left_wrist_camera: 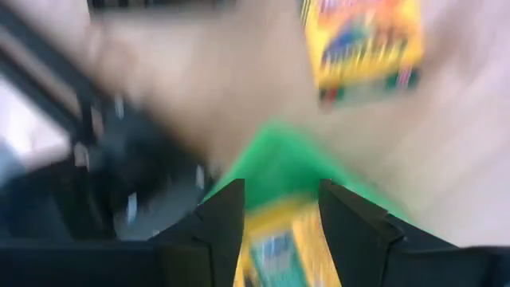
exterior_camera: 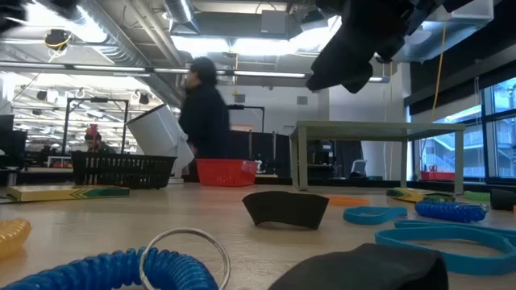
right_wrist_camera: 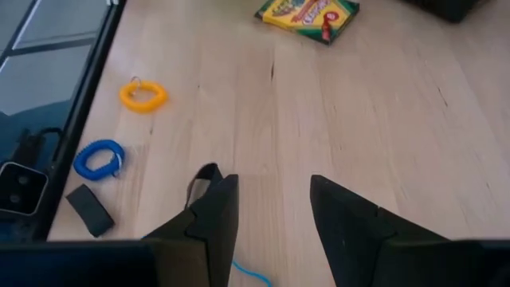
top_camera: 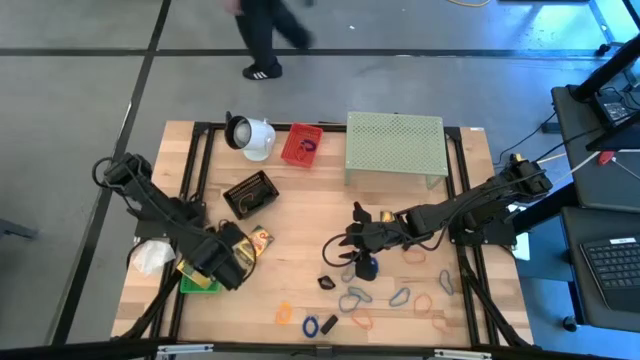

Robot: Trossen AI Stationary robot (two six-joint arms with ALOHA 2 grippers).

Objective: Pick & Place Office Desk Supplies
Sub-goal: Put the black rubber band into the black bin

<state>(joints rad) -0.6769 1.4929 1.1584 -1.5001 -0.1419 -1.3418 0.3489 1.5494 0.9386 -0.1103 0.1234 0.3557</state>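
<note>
My left gripper [left_wrist_camera: 275,211] is open over a crayon box [left_wrist_camera: 275,247]: light, stiff cardboard, best pinched across its narrow sides.

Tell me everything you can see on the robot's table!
white cup: one, white, far edge.
red basket: one, red, beside cup.
mesh stand: one, pale green, far right.
black basket: one, black, left of centre.
crayon boxes: three, yellow; two on wood, one in tray.
green tray: one, green, near left.
coils: three; orange and blue, near edge, another blue by right gripper.
loops and oval clips: several, orange, grey, blue; near right.
person: one, dark clothes, beyond table.
left end effector: open, over tray.
right end effector: open, over bare wood.
</note>
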